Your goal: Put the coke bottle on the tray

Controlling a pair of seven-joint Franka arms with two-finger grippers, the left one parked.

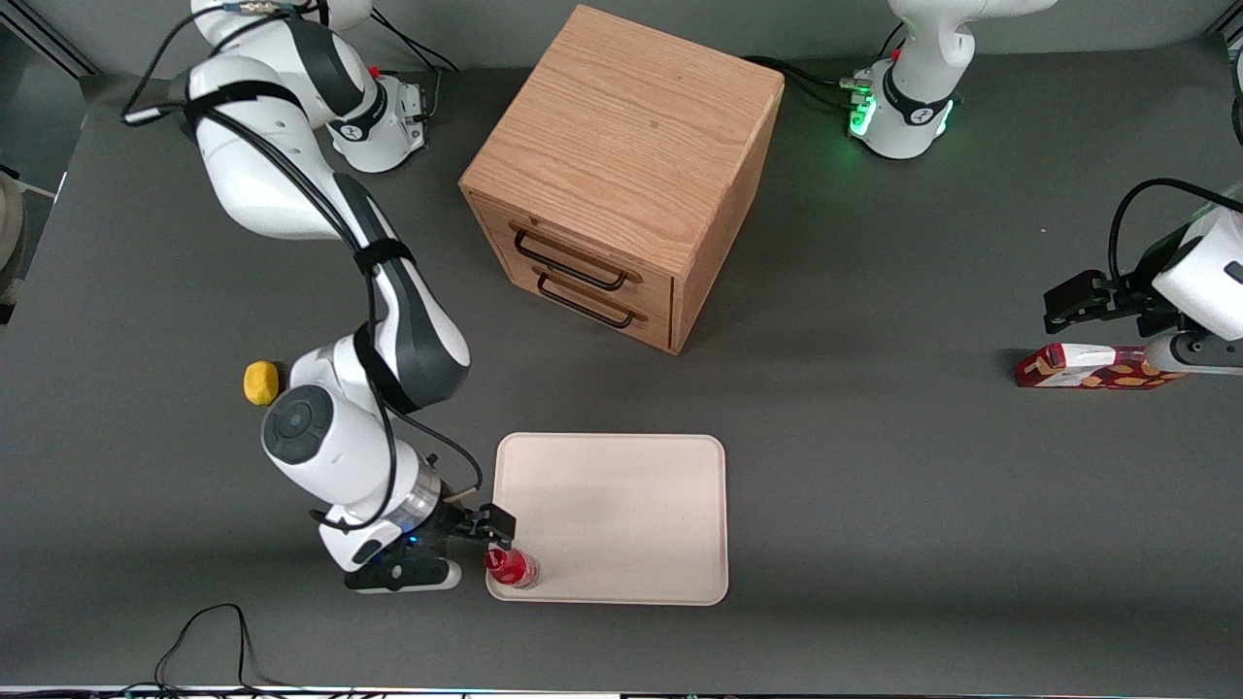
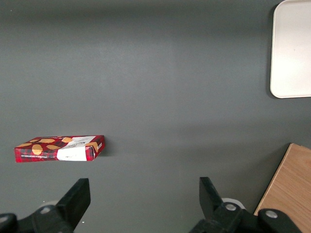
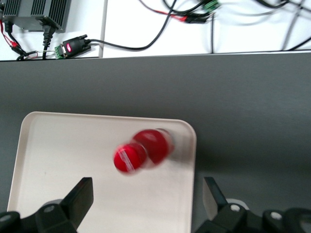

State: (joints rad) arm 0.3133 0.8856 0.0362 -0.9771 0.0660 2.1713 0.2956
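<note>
Fingers spread wide, my gripper (image 1: 483, 540) is hanging high above the tray's (image 1: 621, 524) corner nearest the front camera at the working arm's end, and it is gripping nothing. In my wrist view the two dark fingertips (image 3: 80, 196) are standing well apart, with the coke bottle (image 3: 144, 150) sitting clear of both, not touched by either.

That small red bottle (image 1: 512, 566) is resting on the cream tray (image 3: 58, 160), close inside the rounded corner and near the rim. From above, in my wrist view, its red cap is showing beside the round red body, so it is looking tilted, and its outline is smeared; whether it is leaning or standing straight I cannot tell for certain.

On the grey table, a wooden drawer cabinet (image 1: 621, 175) with two dark handles is standing farther from the front camera than the tray. A small yellow object (image 1: 260, 382) is lying beside my arm. A red-and-white snack carton (image 1: 1092, 367) is lying toward the parked arm's end of the table, well apart from the tray.
</note>
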